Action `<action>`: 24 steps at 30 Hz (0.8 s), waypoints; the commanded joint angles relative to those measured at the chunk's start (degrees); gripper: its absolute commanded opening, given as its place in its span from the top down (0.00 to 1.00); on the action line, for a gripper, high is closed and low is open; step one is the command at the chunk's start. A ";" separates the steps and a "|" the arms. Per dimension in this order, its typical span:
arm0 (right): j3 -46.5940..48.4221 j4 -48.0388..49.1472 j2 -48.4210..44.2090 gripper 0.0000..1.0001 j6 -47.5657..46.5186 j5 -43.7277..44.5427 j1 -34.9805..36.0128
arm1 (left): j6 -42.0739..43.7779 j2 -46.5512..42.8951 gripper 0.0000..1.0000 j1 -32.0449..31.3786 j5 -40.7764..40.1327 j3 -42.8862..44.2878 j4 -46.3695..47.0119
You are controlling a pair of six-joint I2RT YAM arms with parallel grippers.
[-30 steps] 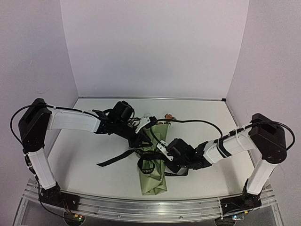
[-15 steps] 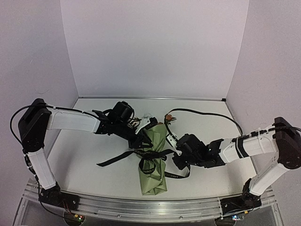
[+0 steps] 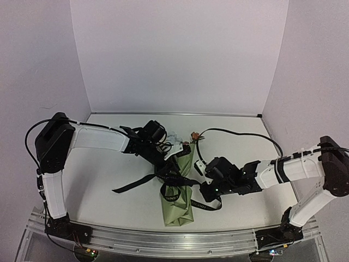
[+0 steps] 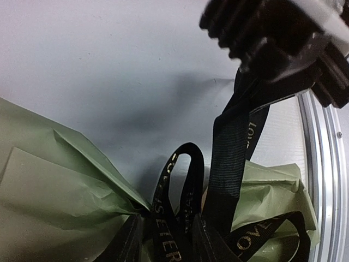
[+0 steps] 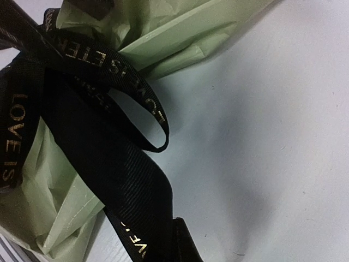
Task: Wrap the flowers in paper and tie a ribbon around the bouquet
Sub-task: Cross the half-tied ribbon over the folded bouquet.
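Observation:
The bouquet [image 3: 179, 203] lies mid-table, an olive-green paper [image 4: 60, 191] cone with pale blue and brown flowers [image 3: 175, 136] poking out at its far end. A black lettered ribbon [image 3: 175, 179] is wound round its middle, and one tail trails left. My left gripper [image 3: 166, 165] sits at the cone's left side. In its wrist view a ribbon loop [image 4: 180, 180] stands between the fingers [image 4: 130, 243] of the left gripper [image 4: 169, 240]. My right gripper [image 3: 205, 191] is shut on a taut ribbon strand [image 5: 131, 180], which runs into the right gripper [image 5: 172, 237].
A black cable [image 3: 240, 135] arcs over the table behind the right arm. The aluminium rail [image 3: 163, 240] runs along the near edge, close to the cone's narrow end. White walls close in the back and both sides.
My right gripper has shut on the ribbon and drawn back to the right, pulling the strand taut. The left arm has shifted a little to the right along the cone.

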 commanded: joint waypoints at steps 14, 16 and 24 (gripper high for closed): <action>1.79 2.82 -1.60 1.00 8.20 -1.44 0.24 | 2.49 2.75 0.93 -2.00 -4.04 4.80 -3.15; 1.99 2.84 -1.87 1.00 8.40 -1.57 0.16 | 2.00 1.92 0.99 -1.87 -3.40 4.27 -2.49; 2.28 2.80 -3.43 1.00 9.12 -3.32 -0.30 | -1.59 -2.20 1.00 -0.62 -0.93 0.43 3.12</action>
